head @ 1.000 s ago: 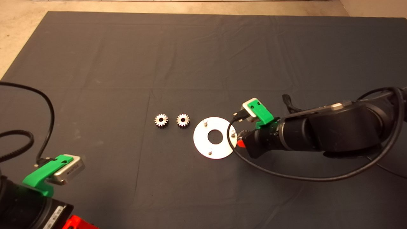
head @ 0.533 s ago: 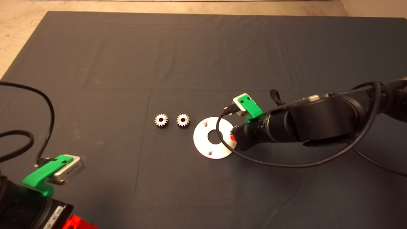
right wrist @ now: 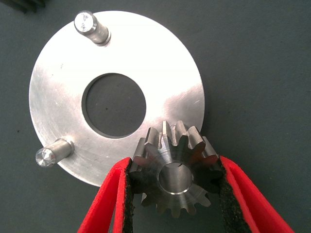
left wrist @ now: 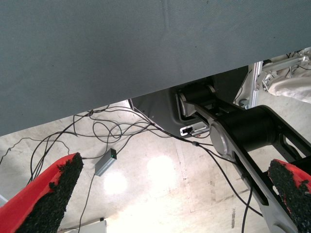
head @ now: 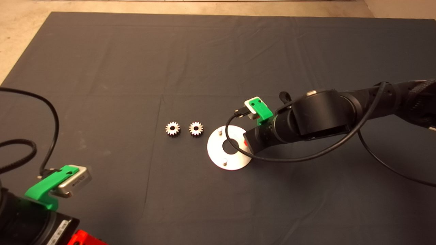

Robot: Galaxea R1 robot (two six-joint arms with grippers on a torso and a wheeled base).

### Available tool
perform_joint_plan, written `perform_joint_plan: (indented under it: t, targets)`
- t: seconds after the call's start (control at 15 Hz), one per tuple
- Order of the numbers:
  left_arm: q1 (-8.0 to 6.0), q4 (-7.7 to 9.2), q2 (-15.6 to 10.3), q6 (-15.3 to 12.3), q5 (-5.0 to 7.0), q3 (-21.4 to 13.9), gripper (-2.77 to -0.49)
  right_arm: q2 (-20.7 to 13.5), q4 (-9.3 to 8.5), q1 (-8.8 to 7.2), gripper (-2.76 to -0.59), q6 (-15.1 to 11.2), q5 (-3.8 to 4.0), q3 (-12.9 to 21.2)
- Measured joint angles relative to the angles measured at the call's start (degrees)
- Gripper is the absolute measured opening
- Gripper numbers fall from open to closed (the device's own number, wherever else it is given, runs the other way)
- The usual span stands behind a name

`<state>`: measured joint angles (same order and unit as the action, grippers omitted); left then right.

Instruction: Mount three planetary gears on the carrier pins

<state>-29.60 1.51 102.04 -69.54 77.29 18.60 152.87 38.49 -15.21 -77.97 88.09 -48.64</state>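
My right gripper (right wrist: pixel 175 194) clamps one planetary gear (right wrist: pixel 176 167) over the carrier plate's (head: pixel 218 154) right edge, frame centre. Two gears (head: pixel 172 129) (head: pixel 196 129) wait left; my left gripper (left wrist: pixel 170 194) sits spread, lower left.

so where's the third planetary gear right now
The third planetary gear is clamped in the right end effector, held over the carrier plate edge nearest that arm in the right wrist view. The other two gears lie on the mat left of the plate.
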Motion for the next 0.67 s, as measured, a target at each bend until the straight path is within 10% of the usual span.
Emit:
perform_joint_plan:
  t: [0.67]
  targets:
    - [0.0,0.02,-0.1,0.0,0.0,0.0,-0.49,1.0,-2.2,0.0,-2.39,0.8,-0.16,-2.0]
